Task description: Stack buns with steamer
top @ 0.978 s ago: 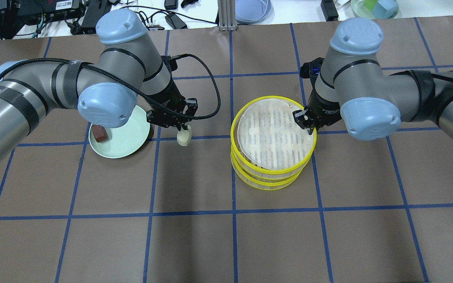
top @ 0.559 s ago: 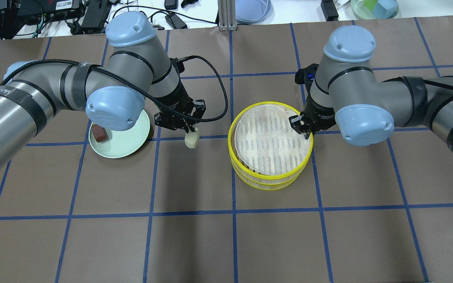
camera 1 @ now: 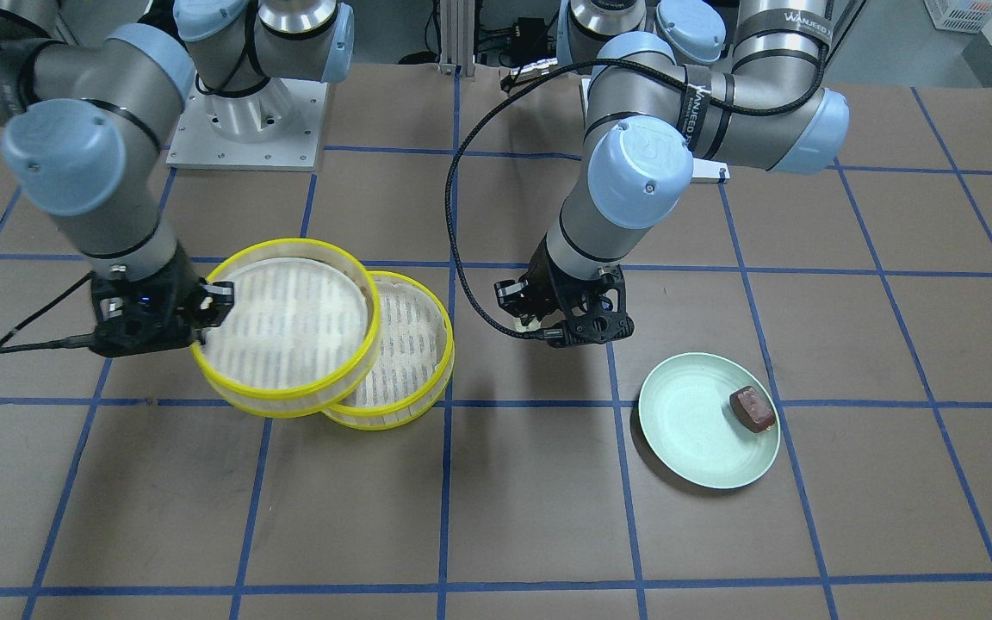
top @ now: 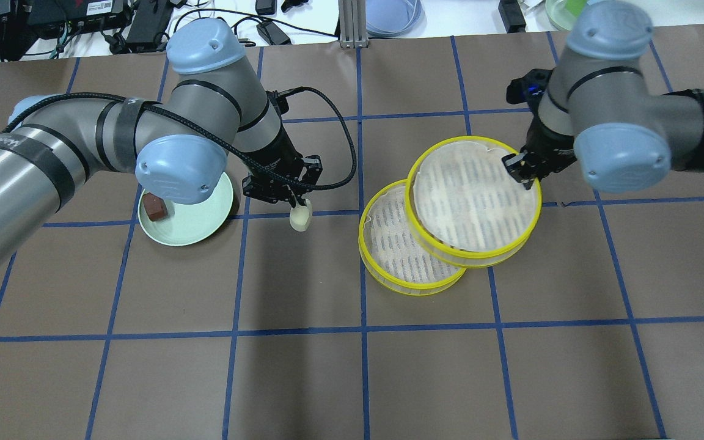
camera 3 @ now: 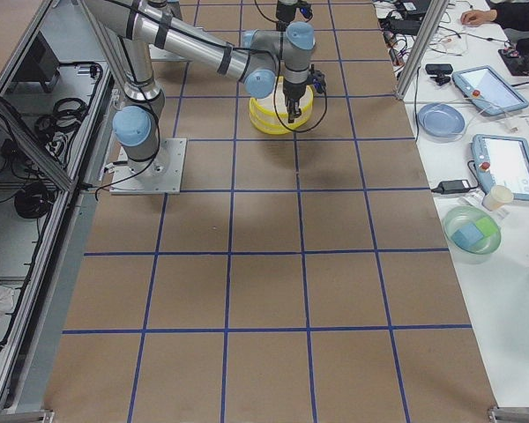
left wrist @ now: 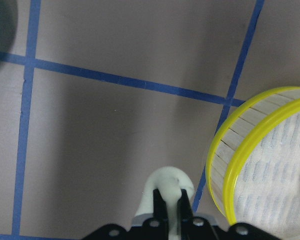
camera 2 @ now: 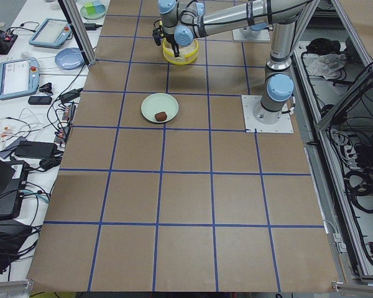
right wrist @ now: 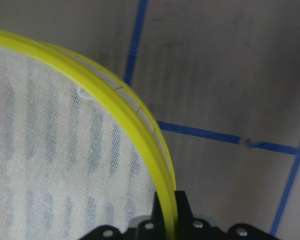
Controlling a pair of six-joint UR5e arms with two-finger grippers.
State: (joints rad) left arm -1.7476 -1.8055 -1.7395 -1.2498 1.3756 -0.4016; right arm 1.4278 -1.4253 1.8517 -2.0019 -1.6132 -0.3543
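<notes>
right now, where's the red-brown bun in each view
Exterior front-facing: red-brown bun lower right, on the pale green plate's right side.
Overhead exterior: left, on the plate's left side.
Exterior left: upper middle, on the plate.
Exterior right: not visible.
Left wrist-mounted: not in it.
Right wrist-mounted: not in it.
Shared landmark: the plate.

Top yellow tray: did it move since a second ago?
Yes. The top tray moved toward the overhead view's right, only partly over the bottom tray. The right gripper holds its rim.

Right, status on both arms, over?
Left jaws shut on white bun. Right jaws shut on top tray rim, tray tilted, overlapping bottom tray. Path between clear.
</notes>
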